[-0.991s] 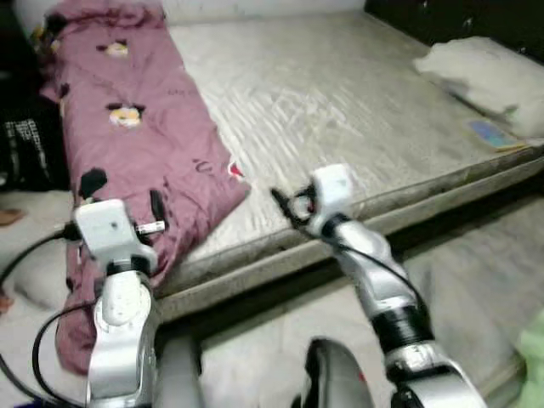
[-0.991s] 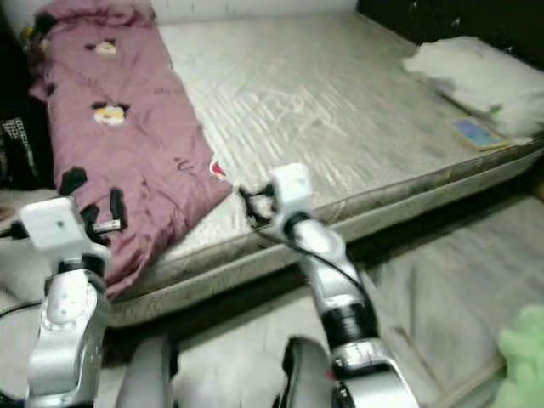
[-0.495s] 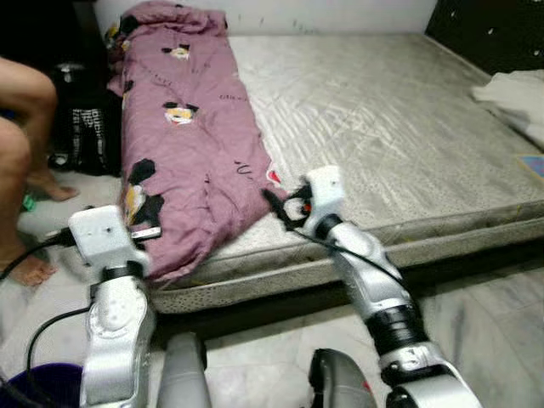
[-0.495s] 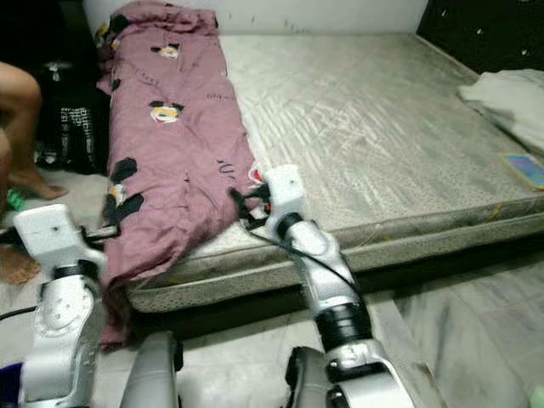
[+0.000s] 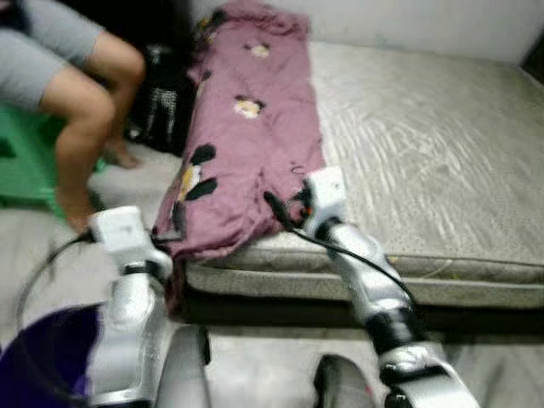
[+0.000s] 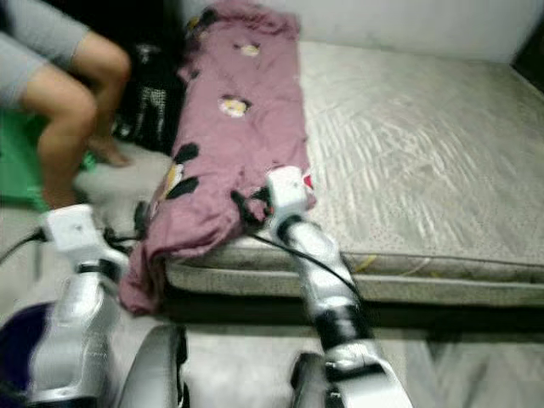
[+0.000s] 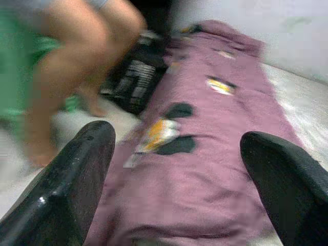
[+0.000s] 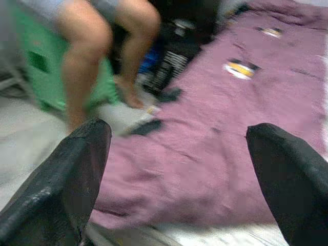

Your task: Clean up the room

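Now the robot faces the pink blanket (image 5: 246,136) hanging off the bed (image 5: 442,170). Both the left claw (image 7: 179,169) and right claw (image 8: 177,169) are spread wide and hold nothing. The view is blurry, but each claw should probably pinch a thick fold near the hanging edge.

Bare grey mattress (image 5: 425,161) right of long pink cartoon-print blanket (image 5: 246,144) open; seated person's legs (image 5: 85,110), black bag (image 5: 161,106) crowd left floor
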